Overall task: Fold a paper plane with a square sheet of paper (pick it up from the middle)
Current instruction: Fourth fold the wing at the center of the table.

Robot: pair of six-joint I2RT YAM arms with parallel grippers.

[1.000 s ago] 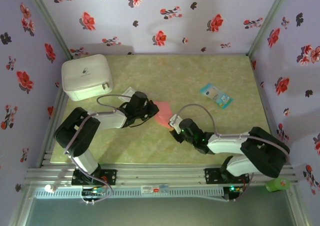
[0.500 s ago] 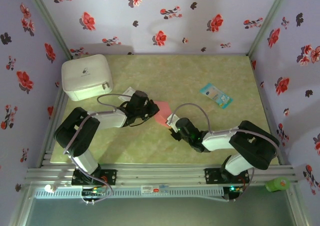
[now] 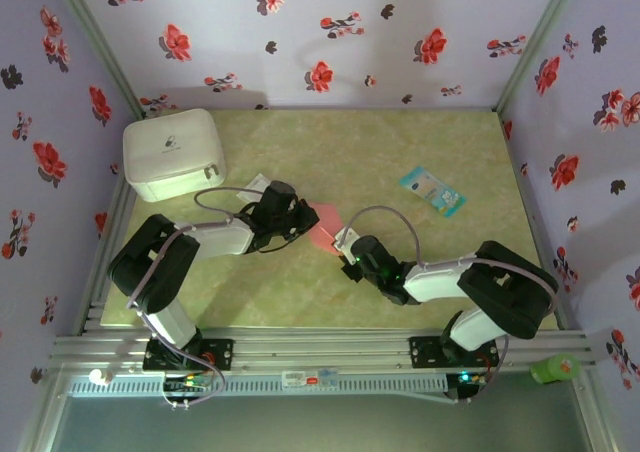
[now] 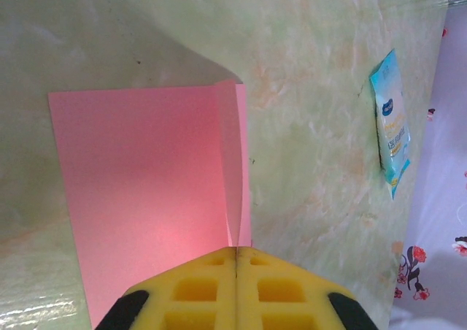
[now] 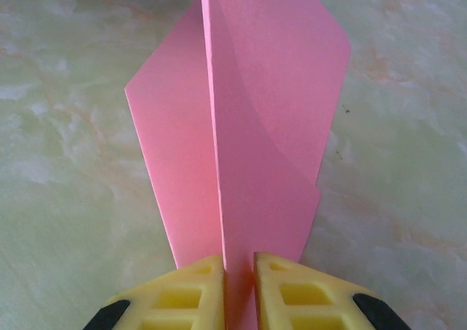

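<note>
Pink sheet mid-fold, pinched between two claws

The square sheet of paper (image 3: 326,222) lies at the middle of the worktop (image 3: 450,142), thin, matte and partly creased. The left claw (image 4: 237,261) is clamped on a narrow folded flap. The right claw (image 5: 239,264) stands narrow around an upright ply (whether it truly grips, I cannot tell). I judge the crease needs a squeeze squarely on the fold line, with edges aligned, since this paper buckles easily.

We see the salmon-pink sheet of paper (image 3: 325,222) partly folded (a narrow strip doubled along one edge), one flap standing upright, at the middle of the tabletop (image 3: 400,272).
</note>
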